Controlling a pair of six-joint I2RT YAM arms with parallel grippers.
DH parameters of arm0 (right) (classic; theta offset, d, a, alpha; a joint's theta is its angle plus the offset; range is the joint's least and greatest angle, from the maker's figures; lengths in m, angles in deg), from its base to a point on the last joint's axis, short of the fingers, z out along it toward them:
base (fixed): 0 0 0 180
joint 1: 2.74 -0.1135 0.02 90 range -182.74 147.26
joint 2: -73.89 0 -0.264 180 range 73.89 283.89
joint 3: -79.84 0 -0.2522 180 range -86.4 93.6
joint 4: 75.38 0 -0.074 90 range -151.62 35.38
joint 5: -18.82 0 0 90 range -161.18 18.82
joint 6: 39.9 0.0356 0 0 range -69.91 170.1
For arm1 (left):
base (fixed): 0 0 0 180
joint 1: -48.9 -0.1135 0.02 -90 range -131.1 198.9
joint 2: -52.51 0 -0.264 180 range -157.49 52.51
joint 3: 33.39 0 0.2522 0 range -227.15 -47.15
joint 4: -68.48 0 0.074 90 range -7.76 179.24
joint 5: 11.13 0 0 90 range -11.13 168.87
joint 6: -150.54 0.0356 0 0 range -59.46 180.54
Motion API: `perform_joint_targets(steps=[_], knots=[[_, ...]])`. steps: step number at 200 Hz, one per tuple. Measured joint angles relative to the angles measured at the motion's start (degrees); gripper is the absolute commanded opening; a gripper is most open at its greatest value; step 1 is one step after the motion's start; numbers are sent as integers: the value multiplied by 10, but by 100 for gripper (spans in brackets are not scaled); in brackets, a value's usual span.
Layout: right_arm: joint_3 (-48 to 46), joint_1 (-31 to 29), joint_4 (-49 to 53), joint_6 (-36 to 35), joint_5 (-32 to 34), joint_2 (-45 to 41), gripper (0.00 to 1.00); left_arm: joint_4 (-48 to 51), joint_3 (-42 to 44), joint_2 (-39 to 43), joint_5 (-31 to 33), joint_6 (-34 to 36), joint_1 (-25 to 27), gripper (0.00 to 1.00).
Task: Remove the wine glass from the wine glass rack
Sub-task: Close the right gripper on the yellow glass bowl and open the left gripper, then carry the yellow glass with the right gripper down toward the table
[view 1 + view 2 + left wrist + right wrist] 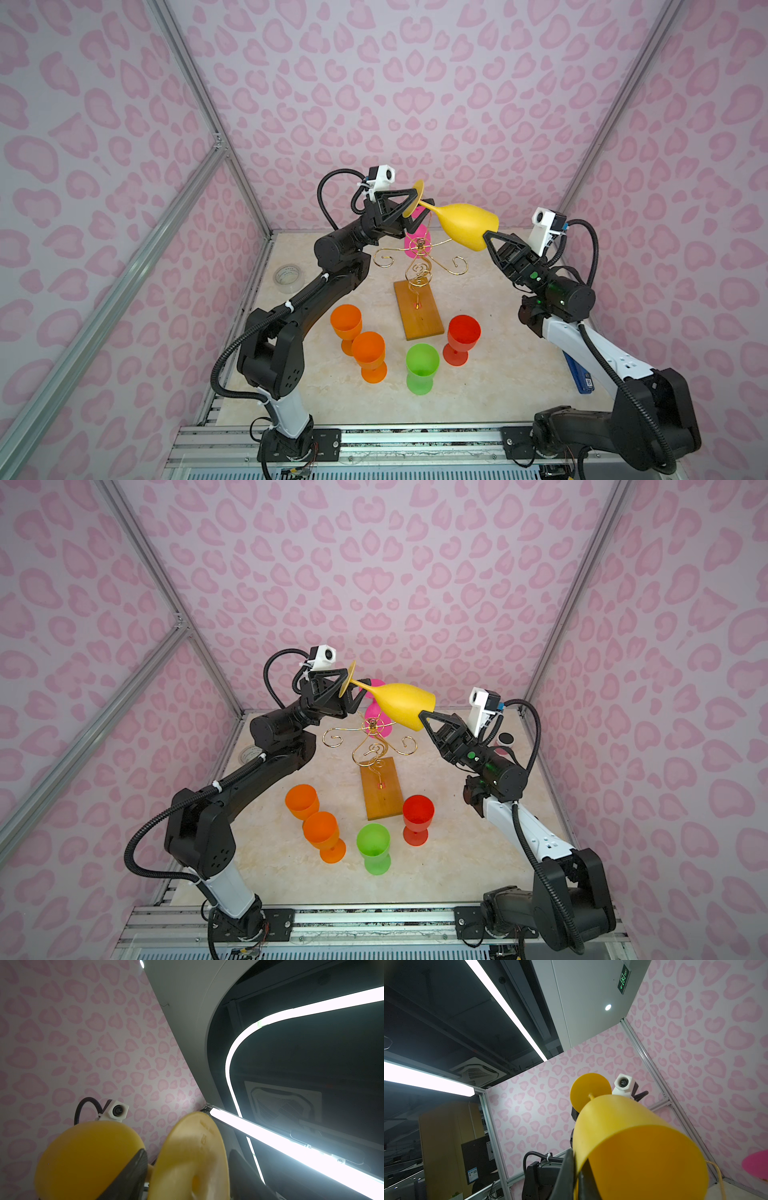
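Yellow wine glass [467, 226] lies nearly level in the air, raised over the top of the wine glass rack [420, 266]. Its foot points toward the left arm and its open bowl toward the right arm.

We find the left gripper [420, 201] at the foot end. In the left wrist view its fingers [128, 1172] stand apart, one between bowl and foot and the other behind the foot disc. A gap shows on the bowl side, so we record this pincer as released.

We find the right gripper [485, 239] at the bowl's mouth. In the right wrist view one finger sits outside the rim and one inside it. We record it as clenched on the rim, so the glass is carried at this end.

The rack stands upright on its wooden base [417, 309], near the middle of the table [498, 374]. A pink glass [411, 245] shows behind the rack's top; we cannot tell how it hangs.

Near the base, on its near side, we note two orange glasses [346, 318], a green glass [422, 361] and a red glass [463, 330], all upright. A tape roll [286, 276] lies at the table's left edge.
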Motion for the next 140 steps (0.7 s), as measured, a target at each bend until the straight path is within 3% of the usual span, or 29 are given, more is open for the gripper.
perform_joint_targets(steps=[33,64,107,140], knots=[[14,22,60,-22,9,-24,0,0,20,10,-26,3,2,74],[33,33,179,-94,18,-86,0,2,33,24,-44,26,2,80],[137,39,586,-342,94,-200,0,41,39,50,-75,81,1,83],[230,40,865,-507,206,-226,0,130,49,102,-100,190,-2,85]])
